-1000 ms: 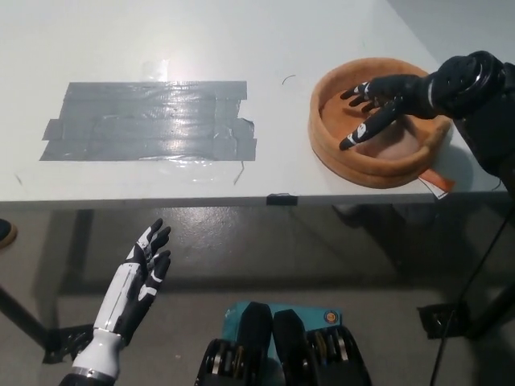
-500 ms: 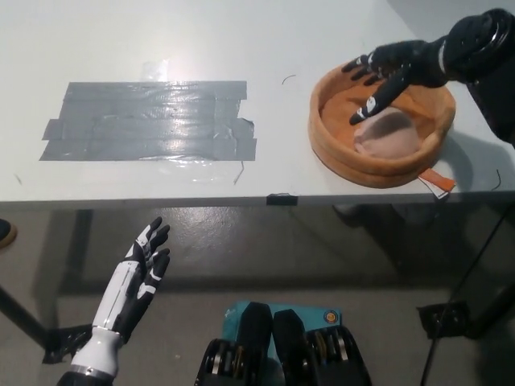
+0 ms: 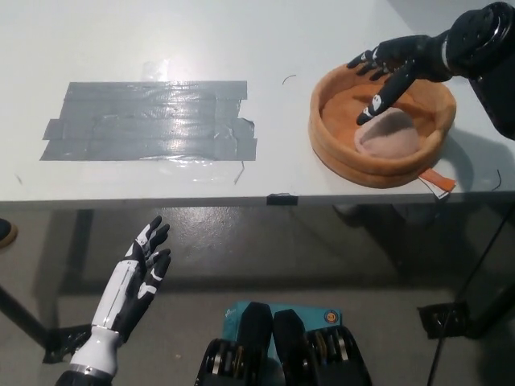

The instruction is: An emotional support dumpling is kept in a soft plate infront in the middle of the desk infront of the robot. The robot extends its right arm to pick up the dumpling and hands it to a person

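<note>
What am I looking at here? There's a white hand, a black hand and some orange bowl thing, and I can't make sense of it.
You are looking steeply down from a camera on a humanoid robot's head. Both hands are the robot's own. The white left hand rests low at the picture's lower left, below the table's edge, fingers spread, holding nothing. The black right hand reaches in from the upper right and hangs open above the soft orange plate, also holding nothing. In that plate lies a pale pinkish dumpling, a soft toy the robot is meant to pick up and give to a person; it is not yet gripped. The plate sits on a white table, near its front right. The grey strips of tape are stuck on the tabletop, away from the plate.
</note>
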You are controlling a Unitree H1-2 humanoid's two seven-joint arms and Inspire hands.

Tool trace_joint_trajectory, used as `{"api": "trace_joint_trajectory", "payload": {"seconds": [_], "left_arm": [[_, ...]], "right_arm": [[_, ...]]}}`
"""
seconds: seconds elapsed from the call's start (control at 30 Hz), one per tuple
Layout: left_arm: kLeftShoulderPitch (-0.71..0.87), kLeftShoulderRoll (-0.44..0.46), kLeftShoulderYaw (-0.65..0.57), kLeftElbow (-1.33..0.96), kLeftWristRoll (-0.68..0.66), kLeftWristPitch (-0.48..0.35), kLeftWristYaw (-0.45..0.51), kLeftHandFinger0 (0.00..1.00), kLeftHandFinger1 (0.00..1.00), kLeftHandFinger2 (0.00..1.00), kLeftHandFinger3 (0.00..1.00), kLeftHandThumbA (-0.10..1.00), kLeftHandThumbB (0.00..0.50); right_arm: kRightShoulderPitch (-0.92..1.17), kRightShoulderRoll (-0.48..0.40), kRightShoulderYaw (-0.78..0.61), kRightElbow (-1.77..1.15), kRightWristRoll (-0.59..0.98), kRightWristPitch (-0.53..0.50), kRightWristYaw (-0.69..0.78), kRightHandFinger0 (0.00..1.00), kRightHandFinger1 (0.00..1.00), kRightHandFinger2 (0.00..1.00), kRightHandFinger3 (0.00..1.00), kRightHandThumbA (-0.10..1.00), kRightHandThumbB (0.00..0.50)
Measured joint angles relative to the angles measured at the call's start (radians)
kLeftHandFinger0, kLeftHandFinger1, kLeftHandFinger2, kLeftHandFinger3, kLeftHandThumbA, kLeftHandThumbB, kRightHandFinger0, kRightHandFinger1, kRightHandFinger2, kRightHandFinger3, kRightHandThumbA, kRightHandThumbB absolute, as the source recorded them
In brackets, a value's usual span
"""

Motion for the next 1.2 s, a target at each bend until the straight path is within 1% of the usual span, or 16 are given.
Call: {"api": "trace_joint_trajectory", "payload": {"seconds": [0.07,0.13,0.2,0.23,0.37,0.5,0.53,0.63,0.77,0.87,0.93,1.03,1.07,1.1,1.13,1.2], "left_arm": [[0.000,0.000,0.000,0.000,-0.001,0.000,0.000,0.94,1.00,1.00,1.00,0.85,0.243],[0.000,0.000,0.000,0.000,-0.003,0.000,0.000,0.94,1.00,1.00,1.00,0.85,0.240],[0.000,0.000,0.000,0.000,-0.005,0.000,0.000,0.94,1.00,1.00,1.00,0.85,0.240],[0.000,0.000,0.000,0.000,-0.006,0.000,0.000,0.93,1.00,1.00,1.00,0.85,0.239],[0.000,0.000,0.000,0.000,-0.007,0.000,0.000,0.93,1.00,1.00,1.00,0.85,0.234],[0.000,0.000,0.000,0.000,-0.009,0.000,-0.001,0.93,1.00,1.00,1.00,0.86,0.243],[0.000,0.000,0.000,0.000,-0.009,0.000,-0.001,0.93,1.00,1.00,1.00,0.86,0.245],[0.000,0.000,0.000,0.000,-0.008,0.000,0.000,0.93,1.00,1.00,1.00,0.86,0.249],[0.000,0.000,0.000,0.000,-0.008,0.000,0.000,0.94,1.00,1.00,1.00,0.86,0.259],[0.000,0.000,0.000,0.000,-0.009,0.000,0.000,0.93,1.00,1.00,1.00,0.86,0.259],[0.000,0.000,0.000,0.000,-0.009,0.000,0.000,0.93,1.00,1.00,1.00,0.86,0.252],[0.000,0.000,0.000,0.000,-0.009,0.000,0.000,0.93,1.00,1.00,1.00,0.86,0.255],[0.000,0.000,0.000,0.000,-0.009,0.000,-0.001,0.93,1.00,1.00,1.00,0.86,0.255],[0.000,0.000,0.000,0.000,-0.009,0.000,0.000,0.93,1.00,1.00,1.00,0.86,0.255],[0.000,0.000,0.000,0.000,-0.009,0.000,0.000,0.93,1.00,1.00,1.00,0.87,0.253],[0.000,0.000,0.000,0.000,-0.009,0.000,-0.001,0.93,1.00,1.00,1.00,0.87,0.254]], "right_arm": [[0.004,0.000,0.008,0.001,-0.011,-0.001,-0.001,1.00,1.00,1.00,1.00,0.96,0.388],[0.007,0.000,0.010,0.002,-0.017,-0.004,-0.003,1.00,1.00,1.00,1.00,0.96,0.383],[0.012,-0.001,0.013,0.006,-0.023,-0.009,-0.005,1.00,1.00,1.00,1.00,0.96,0.393],[0.015,-0.002,0.014,0.007,-0.026,-0.010,-0.006,1.00,1.00,1.00,1.00,0.98,0.386],[0.025,-0.008,0.019,0.015,-0.037,-0.017,-0.006,1.00,1.00,1.00,1.00,0.96,0.372],[0.031,-0.012,0.018,0.014,-0.040,-0.020,-0.006,1.00,1.00,1.00,1.00,0.91,0.325],[0.035,-0.012,0.016,0.014,-0.040,-0.019,-0.006,1.00,1.00,1.00,1.00,0.92,0.330],[0.046,-0.012,0.015,0.013,-0.042,-0.020,-0.006,1.00,1.00,1.00,1.00,0.92,0.320],[0.055,-0.013,0.017,0.014,-0.053,-0.020,-0.006,1.00,1.00,1.00,1.00,0.97,0.361],[0.057,-0.013,0.018,0.014,-0.058,-0.020,-0.006,1.00,1.00,1.00,1.00,0.97,0.372],[0.059,-0.012,0.019,0.014,-0.062,-0.020,-0.006,1.00,1.00,1.00,1.00,0.96,0.391],[0.063,-0.012,0.022,0.014,-0.070,-0.019,-0.006,1.00,1.00,1.00,1.00,0.97,0.386],[0.066,-0.012,0.024,0.014,-0.073,-0.019,-0.006,1.00,1.00,1.00,1.00,1.00,0.391],[0.067,-0.012,0.028,0.014,-0.077,-0.020,-0.006,1.00,1.00,1.00,1.00,1.00,0.391],[0.069,-0.012,0.036,0.014,-0.081,-0.022,-0.006,1.00,1.00,1.00,1.00,1.00,0.340],[0.072,-0.012,0.057,0.014,-0.095,-0.029,-0.006,1.00,1.00,1.00,1.00,1.00,0.319]]}}
